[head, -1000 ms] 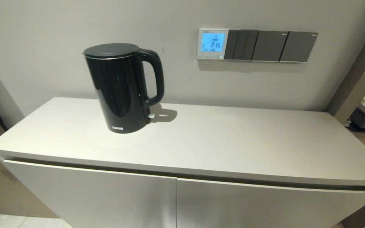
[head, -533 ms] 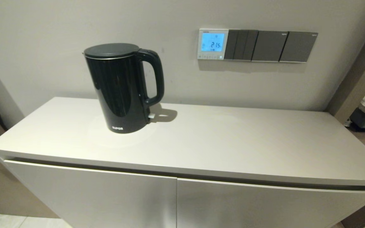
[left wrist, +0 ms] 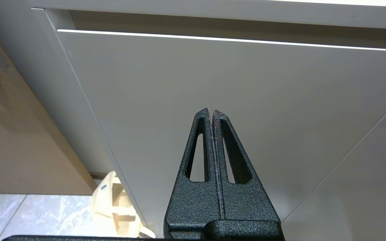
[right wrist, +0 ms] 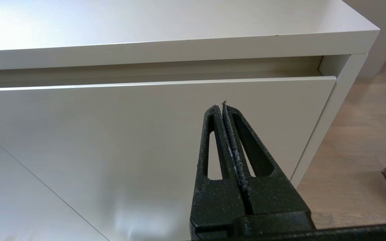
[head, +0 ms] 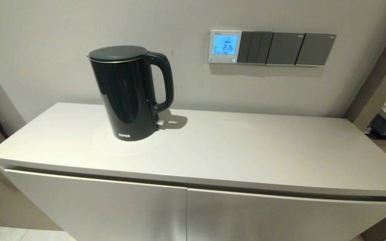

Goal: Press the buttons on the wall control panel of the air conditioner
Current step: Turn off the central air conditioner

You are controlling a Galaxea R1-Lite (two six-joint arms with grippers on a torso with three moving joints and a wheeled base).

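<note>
The wall control panel (head: 225, 47) is mounted on the wall above the back of the white bench (head: 213, 150), its screen lit blue, butted against the left end of a row of dark grey switch plates (head: 286, 49). The buttons (head: 223, 60) run along its lower edge; they are too small to count, perhaps five or six. A black kettle (head: 129, 93) stands on the bench, off to the panel's left and lower.

Neither arm shows in the head view. The left claw (left wrist: 211, 112) hangs low in front of the cabinet door (left wrist: 213, 83), fingers pressed together and holding nothing. The right claw (right wrist: 222, 107) sits likewise before the other door, closed and empty, near the bench's right end.

The task looks to be at its very start: no reach is under way. The next move calls for one arm to lift above the bench top, clear the kettle, and bring a closed tip squarely onto a single button without brushing the switch plates
</note>
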